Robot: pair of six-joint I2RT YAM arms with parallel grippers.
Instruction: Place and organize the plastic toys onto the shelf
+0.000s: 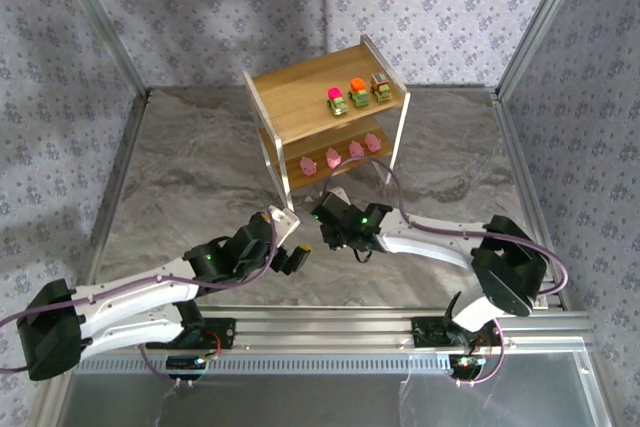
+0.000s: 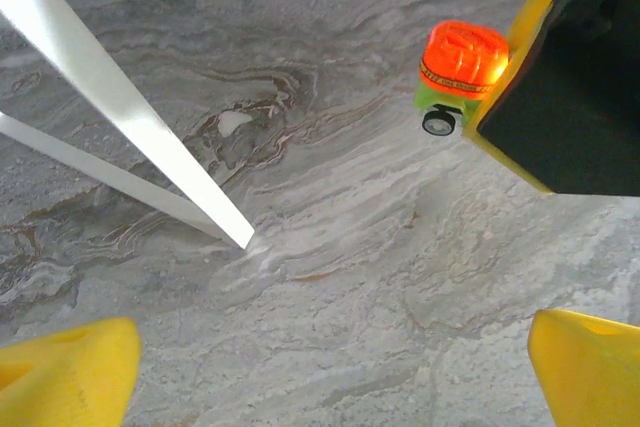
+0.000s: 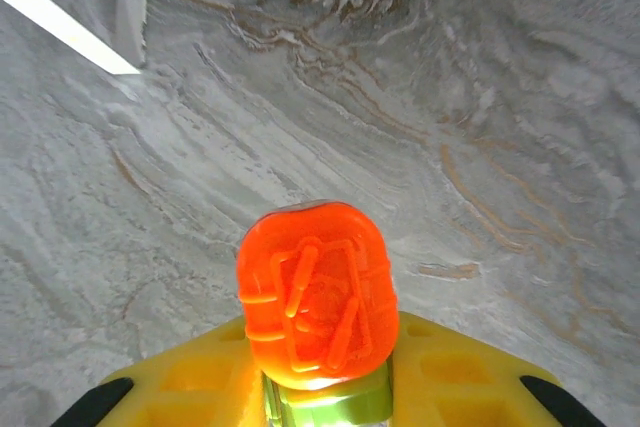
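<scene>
With 3 trucks [image 1: 357,94] on the shelf's [image 1: 290,97] top tier and 4 pink figures [image 1: 340,155] below, the right fingers [image 3: 440,367] are clamped on the orange-topped truck [image 3: 315,297] close to the tabletop [image 1: 200,167] before the shelf, the left fingers [image 2: 70,367] are spread empty, and the next move likely calls for lifting it beside those 3.

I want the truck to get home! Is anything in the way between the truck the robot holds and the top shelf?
Nothing visible blocks it. The right gripper holds the orange-topped truck just in front of the shelf, whose top board is bare left of three parked trucks.
</scene>
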